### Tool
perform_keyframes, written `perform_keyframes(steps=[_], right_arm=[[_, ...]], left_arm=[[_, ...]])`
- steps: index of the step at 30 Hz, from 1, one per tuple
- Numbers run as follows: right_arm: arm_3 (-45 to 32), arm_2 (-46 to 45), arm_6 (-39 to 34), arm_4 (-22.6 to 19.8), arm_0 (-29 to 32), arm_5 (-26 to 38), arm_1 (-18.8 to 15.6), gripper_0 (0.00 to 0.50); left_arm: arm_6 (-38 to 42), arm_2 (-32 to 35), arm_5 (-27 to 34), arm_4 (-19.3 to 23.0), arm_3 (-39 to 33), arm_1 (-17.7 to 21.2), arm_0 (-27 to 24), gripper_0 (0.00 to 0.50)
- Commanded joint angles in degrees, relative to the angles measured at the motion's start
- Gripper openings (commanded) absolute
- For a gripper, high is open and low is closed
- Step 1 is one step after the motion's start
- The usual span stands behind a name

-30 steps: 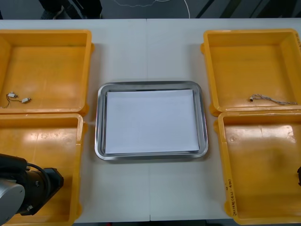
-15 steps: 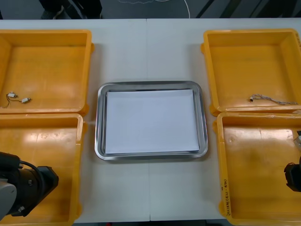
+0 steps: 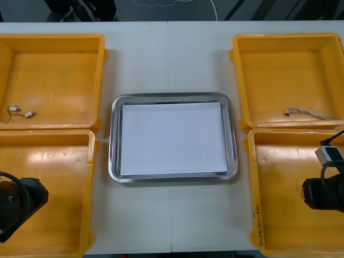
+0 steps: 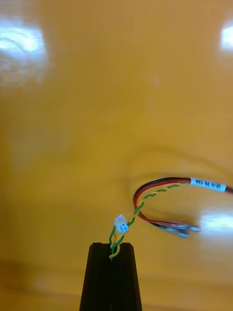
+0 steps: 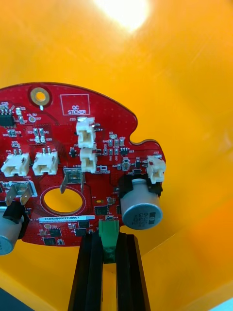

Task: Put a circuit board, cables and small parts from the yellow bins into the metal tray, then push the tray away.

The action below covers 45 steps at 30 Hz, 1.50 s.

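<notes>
My left gripper (image 5: 108,239) is shut on a green connector at the edge of a round red circuit board (image 5: 63,146), held over the orange floor of a bin. In the front view the left arm (image 3: 16,207) hangs over the near left yellow bin (image 3: 59,156). My right gripper (image 4: 112,248) is shut on the end of a green and yellow cable (image 4: 160,183) with a small white plug, which loops away above the bin floor. The right arm (image 3: 325,191) is over the near right yellow bin (image 3: 285,161). The metal tray (image 3: 115,140), white inside, lies between the bins.
The far left bin (image 3: 54,64) holds small metal parts on thin wires (image 3: 21,113). A thin cable (image 3: 312,114) lies in the far right bin (image 3: 285,64). Bare table shows in front of and behind the tray.
The left arm has drawn back toward the lower left corner. The right arm has come in from the right edge over the near right bin.
</notes>
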Motion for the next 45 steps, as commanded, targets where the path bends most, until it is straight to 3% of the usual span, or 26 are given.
perform_keyframes(steps=[1, 10, 11, 12, 13, 14, 17, 18, 24, 28, 33, 45], right_arm=[[-1.9, 5.5, -2.7, 0.6, -3.0, -0.4, 0.2, 0.000], [-1.5, 7.6, -3.6, 1.6, -3.6, -0.3, 0.1, 0.000], [-1.3, 7.6, -3.4, 1.7, -3.6, -0.3, 0.0, 0.064], [-1.2, 7.6, -3.3, 1.9, -3.6, -0.4, -0.2, 0.181], [-1.2, 7.6, -3.2, 2.0, -3.6, -0.4, -0.3, 0.221], [-1.2, 7.6, -3.0, 2.4, -3.7, -0.4, -0.6, 0.327], [-1.2, 7.5, -2.4, 3.0, -3.7, -0.3, -1.7, 0.480], [-1.2, 7.5, -2.2, 3.2, -3.7, -0.4, -1.9, 0.497], [-2.9, 6.8, 1.1, 4.8, -4.0, -0.3, -4.6, 0.500], [-3.4, 4.2, 6.5, 2.4, -4.1, 0.2, -5.7, 0.500], [-3.8, 1.1, 16.0, 0.8, -4.1, 0.8, -7.2, 0.500], [-5.0, 0.5, 40.7, 6.2, -4.1, -2.5, -10.0, 0.500]], left_arm=[[-6.5, 2.7, 3.9, 1.4, -2.3, 1.3, -5.3, 0.000], [-14.7, 9.0, 3.9, 11.1, -3.0, 3.2, -12.7, 0.000], [-15.8, 9.4, 3.9, 12.0, -3.0, 3.2, -13.3, 0.000], [-16.8, 9.8, 3.9, 13.0, -3.1, 3.2, -14.1, 0.000], [-17.1, 10.0, 3.9, 13.6, -3.1, 3.2, -14.7, 0.000], [-17.6, 10.0, 3.9, 14.6, -3.1, 3.4, -15.8, 0.000], [-17.8, 9.6, 3.9, 16.2, -3.1, 4.1, -17.8, 0.000], [-17.9, 9.3, 3.9, 16.5, -3.1, 4.2, -18.3, 0.000], [-17.6, 4.2, 3.9, 17.2, -2.7, 6.4, -24.3, 0.000], [-16.8, 1.6, 3.9, 18.0, -0.7, 6.4, -27.8, 0.000], [-16.1, -2.1, 3.9, 18.8, 3.6, 6.5, -32.1, 0.000], [-13.3, -12.5, 3.9, 20.1, 12.6, 6.6, -42.9, 0.000]])
